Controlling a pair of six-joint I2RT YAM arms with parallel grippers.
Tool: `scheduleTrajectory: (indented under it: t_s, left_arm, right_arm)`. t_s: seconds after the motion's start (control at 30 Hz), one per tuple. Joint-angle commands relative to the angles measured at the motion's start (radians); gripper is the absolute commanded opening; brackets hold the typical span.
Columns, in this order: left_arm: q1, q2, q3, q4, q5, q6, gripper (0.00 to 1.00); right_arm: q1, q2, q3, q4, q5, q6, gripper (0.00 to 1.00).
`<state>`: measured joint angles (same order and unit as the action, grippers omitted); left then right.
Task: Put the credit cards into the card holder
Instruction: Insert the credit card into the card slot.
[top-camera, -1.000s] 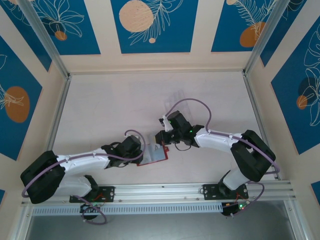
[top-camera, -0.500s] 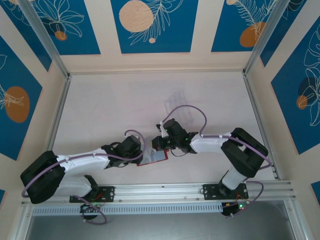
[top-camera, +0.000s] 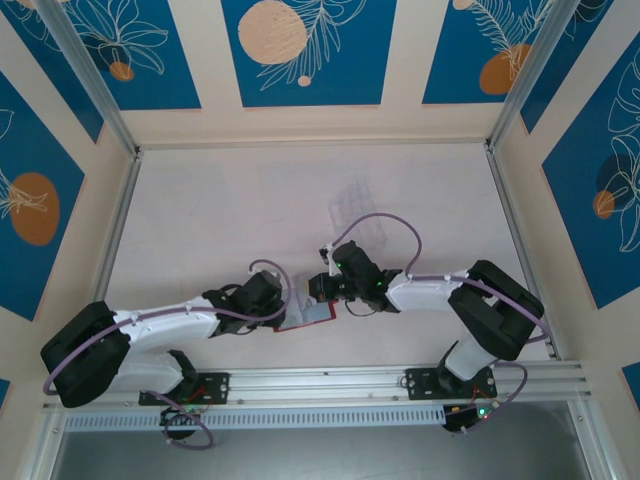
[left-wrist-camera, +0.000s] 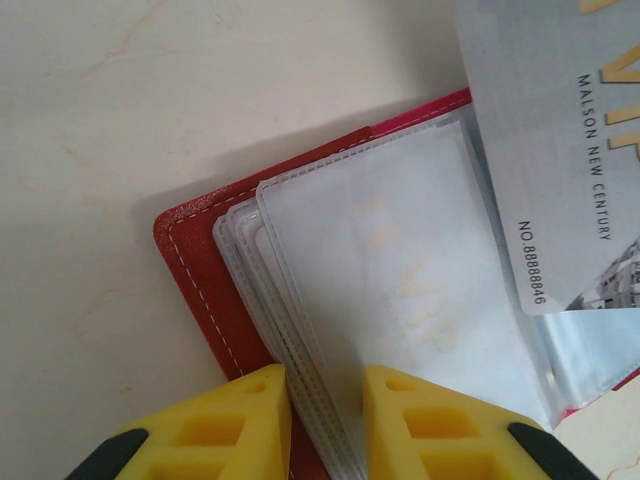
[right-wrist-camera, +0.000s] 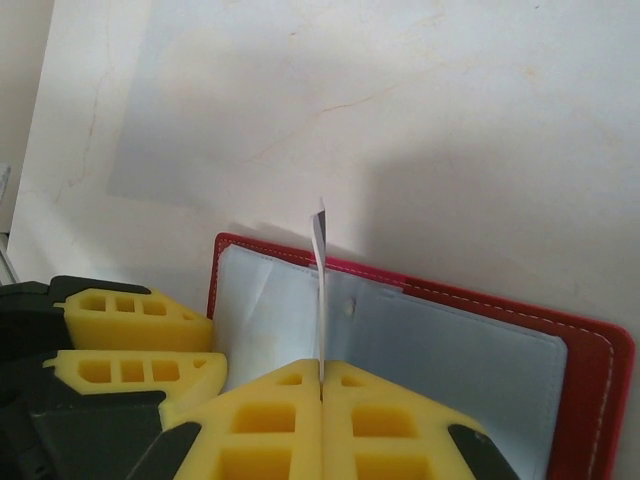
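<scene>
Open flat on table, near-centre: card holder, clear sleeves up. Pinched upright, edge-on, over sleeves in closed right gripper: pale grey card. Clamped onto holder's sleeve edge: left gripper.

Stitched leather-like card holder, glossy clear plastic sleeves.

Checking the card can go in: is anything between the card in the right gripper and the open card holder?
Nothing visible. The silver card in the right gripper sits over the open card holder; the left gripper clamps its sleeve edges, clear of the card's path.
</scene>
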<state>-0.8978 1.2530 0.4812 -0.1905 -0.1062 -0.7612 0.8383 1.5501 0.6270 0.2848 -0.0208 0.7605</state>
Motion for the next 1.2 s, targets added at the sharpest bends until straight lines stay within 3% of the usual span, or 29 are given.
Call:
scheduleTrajectory:
  t_s: [0.0,1.17]
  left_arm:
    - [0.002,0.035,-0.032,-0.112,0.003,0.003,0.23]
    - [0.002,0.028,-0.03,-0.122,0.003,0.002,0.22]
  right_arm:
    - [0.0,-0.021,-0.016,0.016,0.021,0.009,0.0]
    - [0.046,0.014,-0.04,0.023,0.041,0.022,0.0]
